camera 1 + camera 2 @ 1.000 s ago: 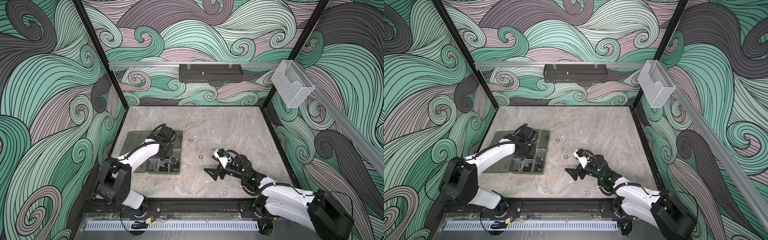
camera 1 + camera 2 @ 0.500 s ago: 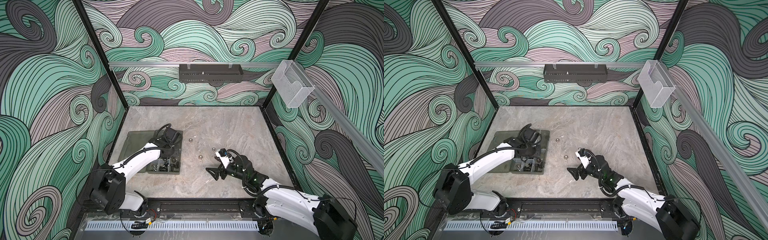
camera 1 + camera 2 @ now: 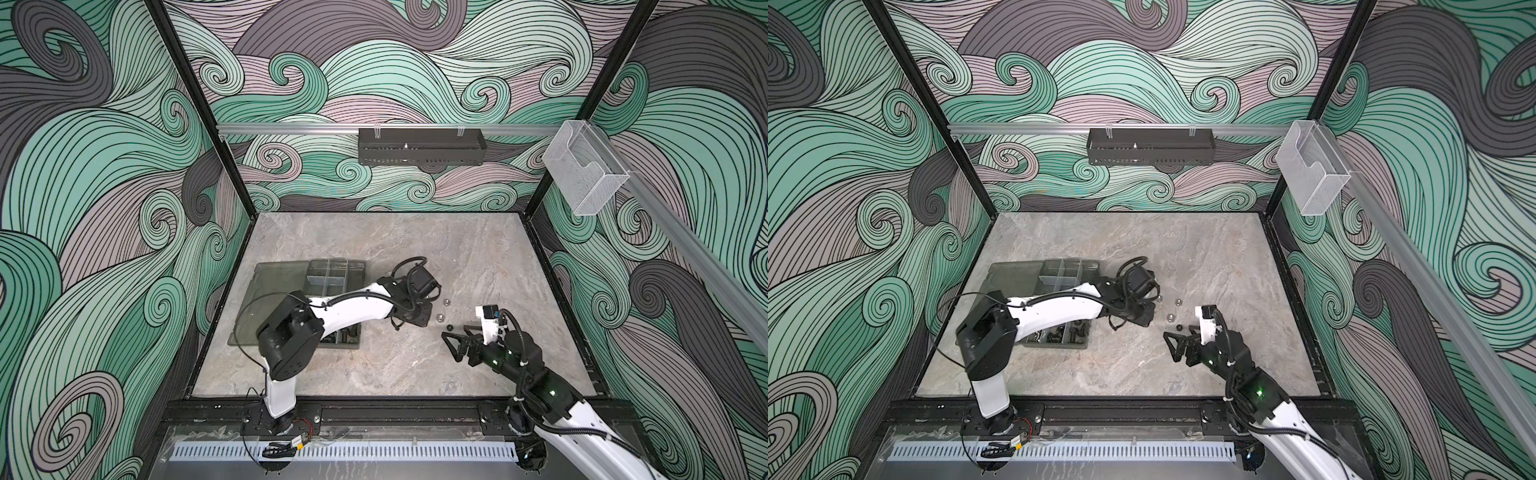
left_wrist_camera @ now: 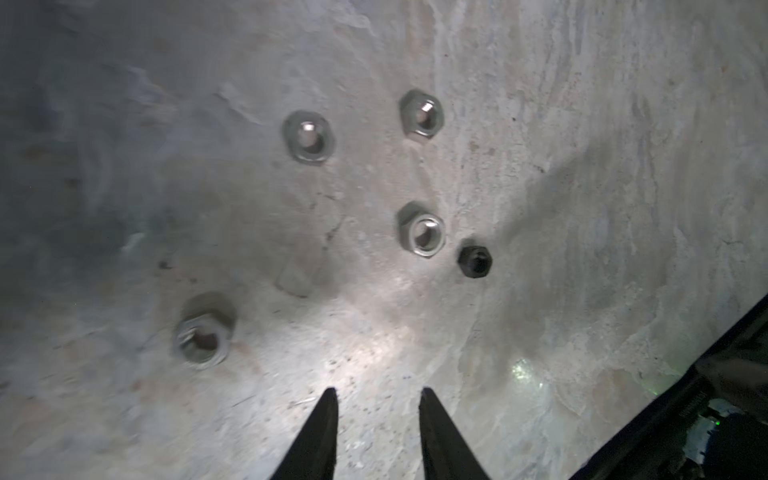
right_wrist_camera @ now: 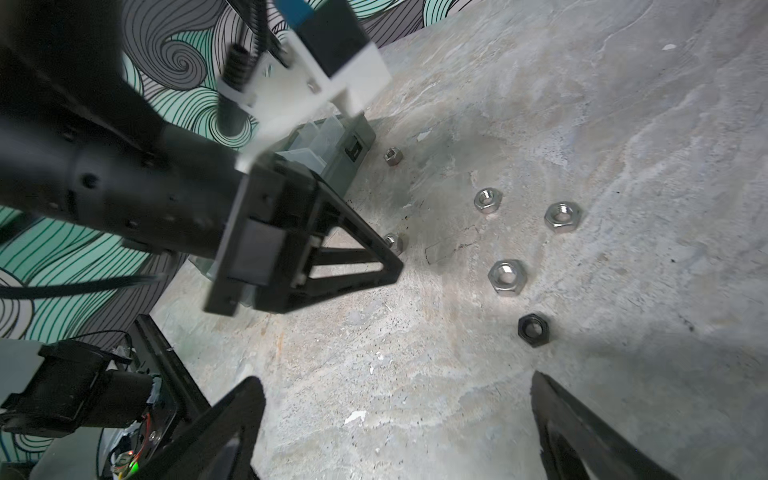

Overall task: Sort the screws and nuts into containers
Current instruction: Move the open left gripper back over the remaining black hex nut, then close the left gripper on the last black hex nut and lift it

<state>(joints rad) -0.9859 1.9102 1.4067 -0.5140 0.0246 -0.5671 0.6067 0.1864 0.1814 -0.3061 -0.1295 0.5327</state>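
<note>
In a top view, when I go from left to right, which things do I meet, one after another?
Box lid → box compartments → left hand → right hand → clear wall holder. The nuts near the hands overlap them, so I leave them out.

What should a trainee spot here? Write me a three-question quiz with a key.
1. In the left wrist view, how many silver nuts lie on the table? A) two B) four C) seven
2. True or false: the right gripper holds the black nut.
3. Fill in: the box's lid lies ___.
Key: 1 B; 2 false; 3 open.
</note>
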